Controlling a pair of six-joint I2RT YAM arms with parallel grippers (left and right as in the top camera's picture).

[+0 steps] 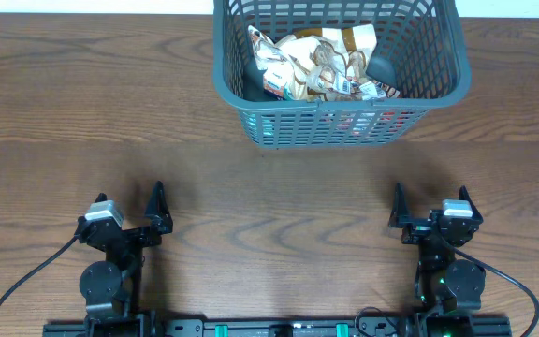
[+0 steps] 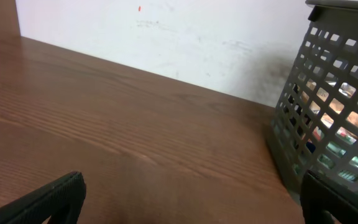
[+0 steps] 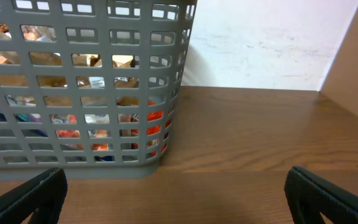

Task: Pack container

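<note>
Two grippers, both w/ fingers spread wide and nothing between them, sit parked by the near edge of the table (image 1: 82, 103), so any trouble from here is trouble I'd cause by moving. Left first: the left gripper (image 1: 127, 204) is toward the near-left corner. If I swing it fwd and inward too low, I reckon a finger clips the left wall of the container (image 1: 335, 124) and shoves it sideways or on toward the far edge, which it sits right up against. Middle: the snack packets (image 1: 316, 61) are heaped loosely inside, some leaning on the walls, so a hard knock could prob. tip one over the rim; can't tell how high the pile stands vs. the rim. Right: the right gripper (image 1: 430, 201) points nearly straight at the container's near-right corner, and the open lattice slots could catch a fingertip. Drive fwd w/o lifting and I'd expect a snag that drags the whole thing. Layout: container is at the far edge, right of centre, well apart from both grippers, no contact either side. On the left wrist cam it shows at the right of view, ahead and to the right of the fingers; on the right wrist cam it fills left and centre, ahead and a bit left. No loose items visible on the table, so packing looks about done to me.
</note>
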